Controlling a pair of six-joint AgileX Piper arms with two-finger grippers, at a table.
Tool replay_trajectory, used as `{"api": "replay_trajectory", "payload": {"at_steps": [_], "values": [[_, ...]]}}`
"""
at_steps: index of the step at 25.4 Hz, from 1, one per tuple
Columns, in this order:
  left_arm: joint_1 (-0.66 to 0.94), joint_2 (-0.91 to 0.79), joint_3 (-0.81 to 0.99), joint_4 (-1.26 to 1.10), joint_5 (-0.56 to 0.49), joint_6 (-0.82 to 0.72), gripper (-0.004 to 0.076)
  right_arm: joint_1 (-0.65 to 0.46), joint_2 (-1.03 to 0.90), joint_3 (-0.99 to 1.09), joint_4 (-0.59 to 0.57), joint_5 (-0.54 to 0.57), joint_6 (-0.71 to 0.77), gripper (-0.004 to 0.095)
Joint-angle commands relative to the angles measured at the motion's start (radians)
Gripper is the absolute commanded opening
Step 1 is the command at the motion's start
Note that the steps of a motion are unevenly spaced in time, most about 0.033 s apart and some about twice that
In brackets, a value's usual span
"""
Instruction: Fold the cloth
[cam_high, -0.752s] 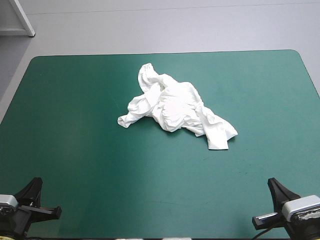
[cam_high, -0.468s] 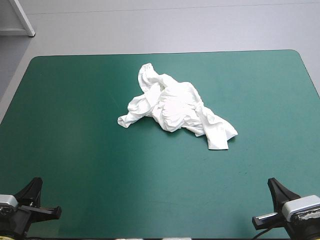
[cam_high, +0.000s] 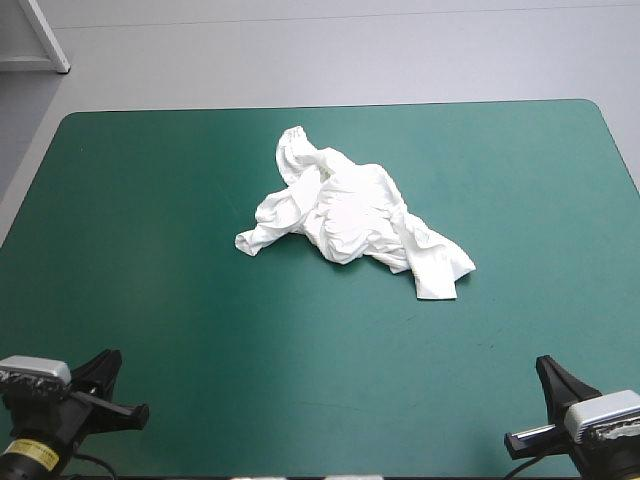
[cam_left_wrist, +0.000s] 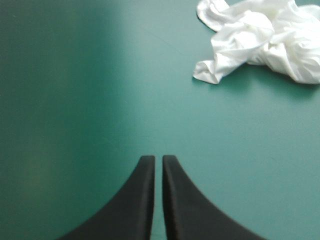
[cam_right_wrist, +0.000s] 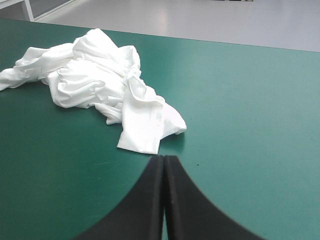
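Note:
The white T-shirt (cam_high: 350, 215) lies as a crumpled heap a little beyond the middle of the teal-green table, with one flat flap reaching toward the near right. My left gripper (cam_high: 108, 357) hovers at the near left corner, shut and holding nothing. From the left wrist, the T-shirt (cam_left_wrist: 265, 40) lies far ahead and off to one side of the left gripper (cam_left_wrist: 154, 159). My right gripper (cam_high: 548, 364) sits at the near right corner. In its wrist view the right gripper (cam_right_wrist: 164, 158) is shut and empty, with the T-shirt's (cam_right_wrist: 100, 80) flap just ahead of the tips.
Bare teal-green cover (cam_high: 150, 250) surrounds the heap on all sides. The table's far edge (cam_high: 330, 106) runs behind the T-shirt, with grey floor beyond it.
My left gripper has shifted to the right and slightly inward over the near left corner. The right gripper and the T-shirt have stayed put.

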Motion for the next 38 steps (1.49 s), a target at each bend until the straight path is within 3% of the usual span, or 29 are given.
{"api": "replay_trajectory", "payload": {"at_steps": [1, 6, 9, 12, 15, 19, 22, 25, 35, 38], "values": [[-0.002, 0.167, -0.09, -0.096, -0.104, 0.083, 0.0148, 0.002, 0.009, -0.023, 0.017, -0.074, -0.003, -0.0016], [-0.002, 0.418, -0.249, -0.181, -0.115, 0.168, 0.0382, 0.002, 0.009, -0.023, 0.017, -0.074, -0.003, -0.0008], [-0.002, 0.563, -0.344, -0.221, -0.075, 0.189, 0.0461, 0.002, 0.009, -0.023, 0.017, -0.074, -0.003, -0.0007], [-0.002, 0.729, -0.434, -0.223, 0.015, 0.23, 0.0463, 0.002, 0.009, -0.023, 0.017, -0.074, -0.003, 0.0007], [-0.002, 0.876, -0.512, -0.228, 0.087, 0.323, 0.0463, 0.002, 0.009, -0.023, 0.017, -0.074, -0.003, 0.0096], [-0.002, 1.043, -0.598, -0.228, 0.09, 0.414, 0.0463, 0.002, 0.009, -0.023, 0.017, -0.074, -0.003, 0.0245], [-0.002, 1.198, -0.701, -0.228, 0.063, 0.485, 0.0464, 0.002, 0.009, -0.023, 0.017, -0.074, -0.003, 0.0304], [-0.002, 1.299, -0.787, -0.228, 0.001, 0.5, 0.0464, 0.002, 0.009, -0.023, 0.017, -0.074, -0.003, 0.0307], [-0.002, 1.665, -1.044, -0.36, 0.009, 0.569, 0.0464, 0.002, 0.009, -0.023, 0.017, -0.074, -0.002, 0.0307], [-0.002, 1.728, -1.117, -0.366, 0.061, 0.569, 0.0459, 0.002, 0.009, -0.023, 0.017, -0.074, -0.001, 0.0307]]}}
